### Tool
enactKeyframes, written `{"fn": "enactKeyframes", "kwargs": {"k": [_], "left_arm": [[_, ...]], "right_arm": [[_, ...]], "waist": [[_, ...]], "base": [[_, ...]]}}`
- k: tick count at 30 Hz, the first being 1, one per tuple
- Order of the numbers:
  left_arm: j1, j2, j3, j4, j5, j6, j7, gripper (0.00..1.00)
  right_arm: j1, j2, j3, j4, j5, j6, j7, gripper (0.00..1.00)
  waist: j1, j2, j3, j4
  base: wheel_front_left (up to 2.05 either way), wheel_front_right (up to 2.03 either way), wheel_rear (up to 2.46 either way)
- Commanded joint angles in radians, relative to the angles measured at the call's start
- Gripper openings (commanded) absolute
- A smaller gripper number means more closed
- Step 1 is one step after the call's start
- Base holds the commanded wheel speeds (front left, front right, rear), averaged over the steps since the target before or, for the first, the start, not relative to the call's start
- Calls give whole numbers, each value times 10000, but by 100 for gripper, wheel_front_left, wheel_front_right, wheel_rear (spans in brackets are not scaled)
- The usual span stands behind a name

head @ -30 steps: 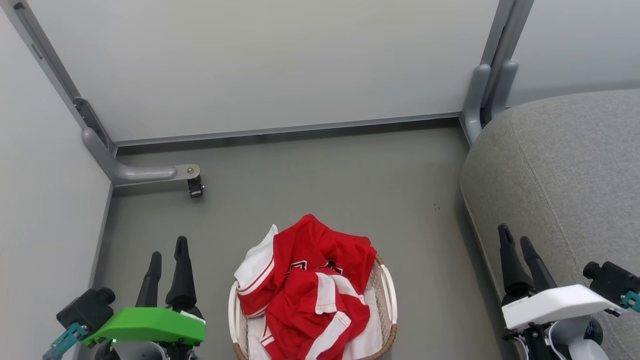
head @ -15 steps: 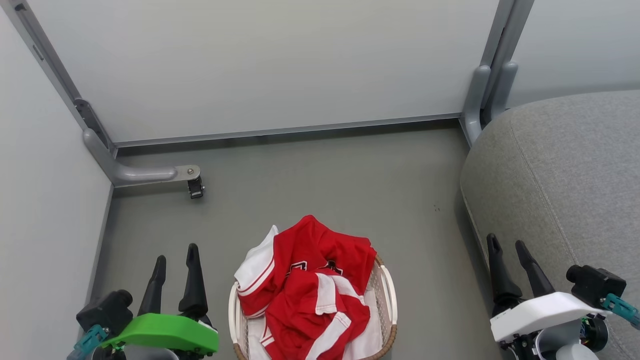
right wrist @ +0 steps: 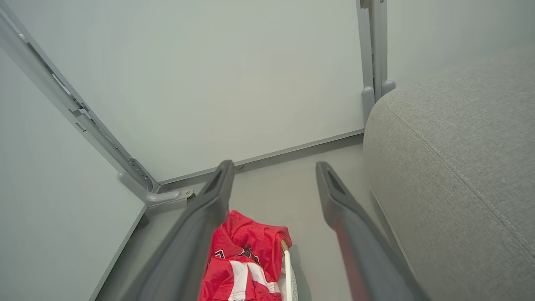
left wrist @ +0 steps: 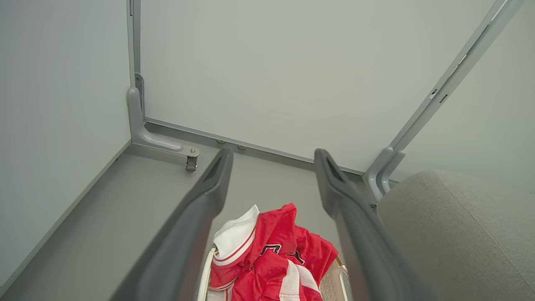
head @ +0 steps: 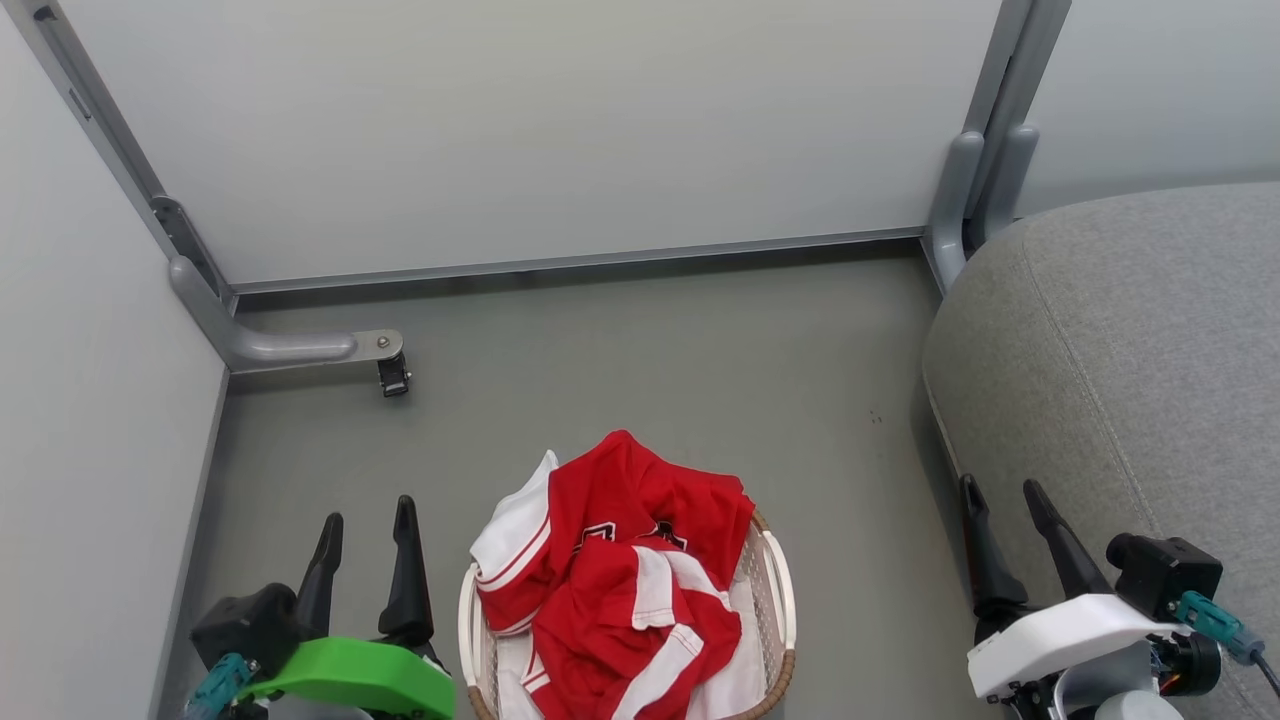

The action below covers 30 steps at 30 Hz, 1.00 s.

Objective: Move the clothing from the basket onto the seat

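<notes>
Left gripper [head: 369,512] and right gripper [head: 1000,487] are hanging open (both empty) flanking the basket [head: 778,600], edging closer to it than before; clothing [head: 620,560] is lying heaped inside it, seat [head: 1120,350] to the basket's right.

Smooth grey floor [head: 650,340] underfoot.
On it: oval white perforated plastic basket with brown woven rim [head: 770,600], grey metal castor foot [head: 300,347] well apart.

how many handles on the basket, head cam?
2: left handle and right handle, both white, on opposite sides of the basket. The clothing covers the far rim and the frame cuts off the near end, so others may be hidden.
</notes>
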Motion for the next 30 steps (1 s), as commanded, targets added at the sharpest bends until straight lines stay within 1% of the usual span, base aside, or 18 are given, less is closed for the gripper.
{"fn": "enactKeyframes", "kwargs": {"k": [1, 16, 30], "left_arm": [[66, 69, -9, -41, 280, 61, -94, 100], [115, 76, -156, 349, 1372, 150, -420, 100], [118, 81, -256, 907, 2022, 228, -695, 100]], "right_arm": [[11, -62, 11, -34, -271, 3, -109, 100], [42, -73, 103, 42, -1563, 3, -434, 100], [137, -83, 122, 101, -2673, 4, -706, 100]], "waist": [[0, 0, -1, 2], [0, 0, 13, 18], [0, 0, 36, 27]], "base": [[0, 0, 0], [0, 0, 0], [0, 0, 0]]}}
